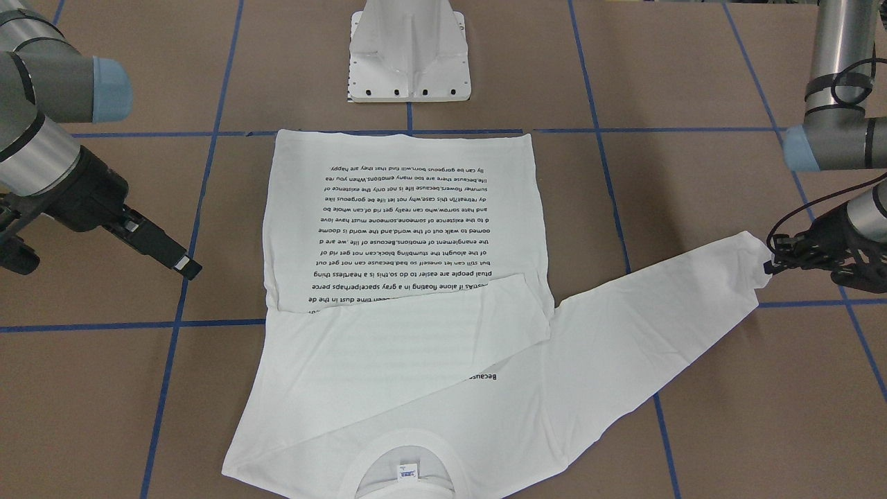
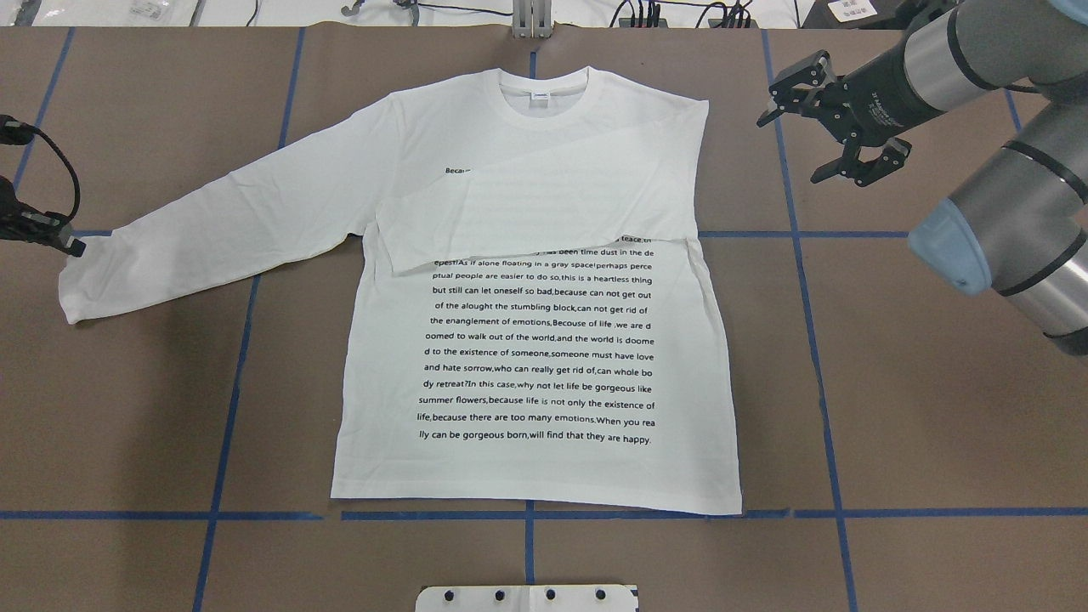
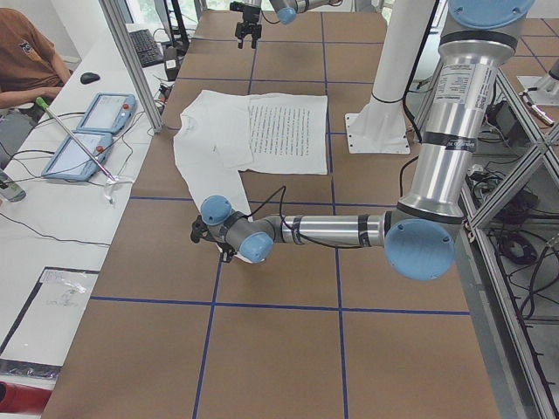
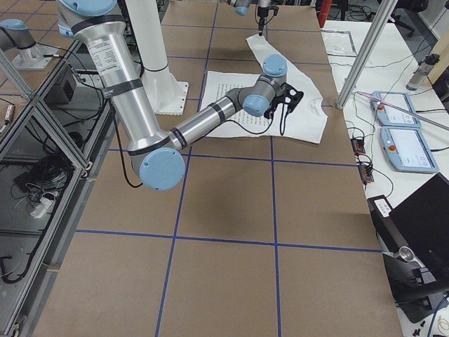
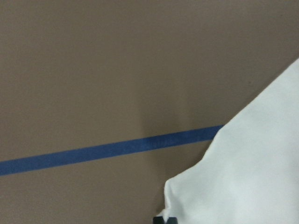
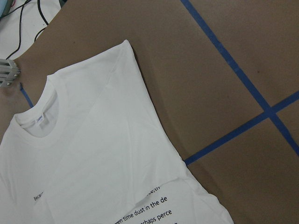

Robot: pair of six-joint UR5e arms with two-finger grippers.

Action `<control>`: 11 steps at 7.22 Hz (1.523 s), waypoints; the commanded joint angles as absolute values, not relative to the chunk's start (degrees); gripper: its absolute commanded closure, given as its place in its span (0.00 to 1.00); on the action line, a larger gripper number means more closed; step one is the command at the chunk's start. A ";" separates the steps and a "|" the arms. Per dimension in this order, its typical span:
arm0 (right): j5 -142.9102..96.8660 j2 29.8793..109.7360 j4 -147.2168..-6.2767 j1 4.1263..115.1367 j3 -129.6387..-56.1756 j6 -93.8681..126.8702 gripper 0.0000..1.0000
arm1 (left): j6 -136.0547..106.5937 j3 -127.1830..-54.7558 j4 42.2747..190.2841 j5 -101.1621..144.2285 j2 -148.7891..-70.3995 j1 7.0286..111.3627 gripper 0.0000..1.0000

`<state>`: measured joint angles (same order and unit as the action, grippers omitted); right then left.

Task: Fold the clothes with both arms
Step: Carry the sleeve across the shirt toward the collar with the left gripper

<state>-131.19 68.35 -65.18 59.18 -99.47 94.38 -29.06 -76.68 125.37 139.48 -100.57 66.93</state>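
Cuff pinch at risk
Left claw point(image 1: 768, 265) grips only the shirt's point(image 2: 544, 340) sleeve point(image 2: 212, 229) edge and may slip mid-fold; right claw point(image 2: 790, 146) hangs wide open, empty.

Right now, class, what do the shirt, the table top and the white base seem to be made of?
The shirt: soft matte white knit, likely cotton; it lies limp with soft creases.
The table top: matte brown sheet, perhaps cardboard or paper; I cannot tell which.
The base: smooth white painted metal, probably; slight sheen, sharp folds, bolt holes.
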 commanded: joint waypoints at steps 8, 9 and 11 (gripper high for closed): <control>-131.40 83.75 -64.42 67.24 -99.67 69.18 0.01 | -83.91 -75.91 126.04 120.81 -143.28 42.12 1.00; -131.40 84.02 -64.42 67.32 -99.84 69.17 0.01 | -85.24 -70.89 127.17 114.76 -147.70 37.75 1.00; -131.92 83.94 -64.51 67.41 -99.76 69.17 0.01 | -85.43 -62.71 130.95 105.75 -154.56 31.84 1.00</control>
